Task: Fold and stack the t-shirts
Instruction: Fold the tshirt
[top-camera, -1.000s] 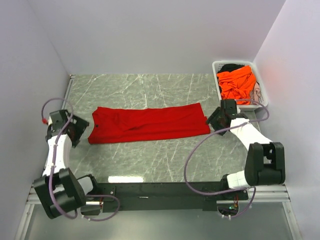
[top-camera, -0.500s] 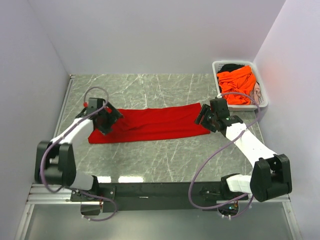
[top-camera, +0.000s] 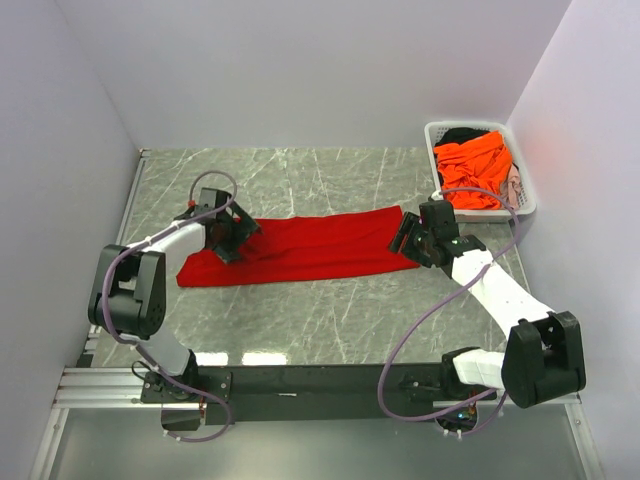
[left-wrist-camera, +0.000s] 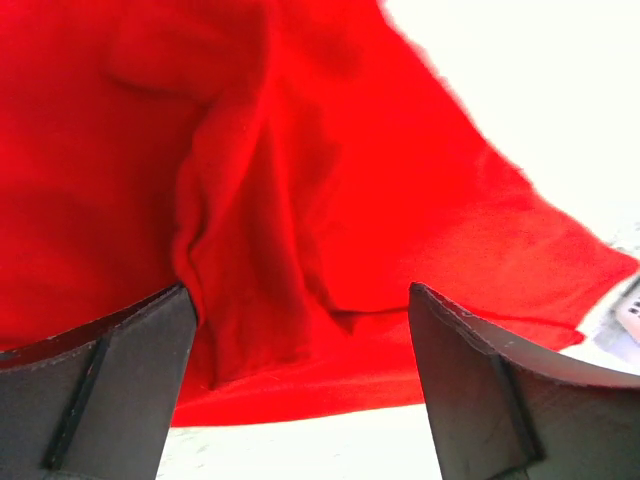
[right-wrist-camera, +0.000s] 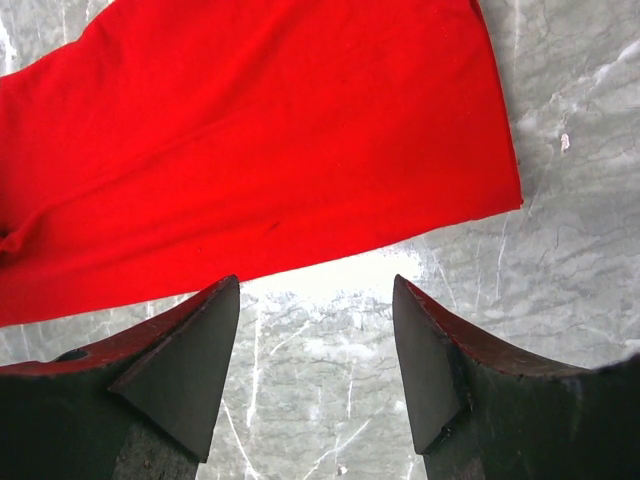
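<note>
grey marble counter (top-camera: 330, 310). the red shirt (top-camera: 320, 245) lies in a strip at centre; left hand (left-wrist-camera: 300, 310) wide over its 9 o'clock end, right hand (right-wrist-camera: 315, 300) wide at 3 o'clock. a shallow pinch could miss layers, skewing the fold.

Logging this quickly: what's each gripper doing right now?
Left gripper: open over the red t-shirt, holding nothing.
Right gripper: open, holding nothing.

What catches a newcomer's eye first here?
A bright red cloth t-shirt, folded into a long strip, lies across the grey marbled table. The left gripper and right gripper hang open over its ends. A vivid orange shirt tops the white slotted plastic basket at the far right corner.
</note>
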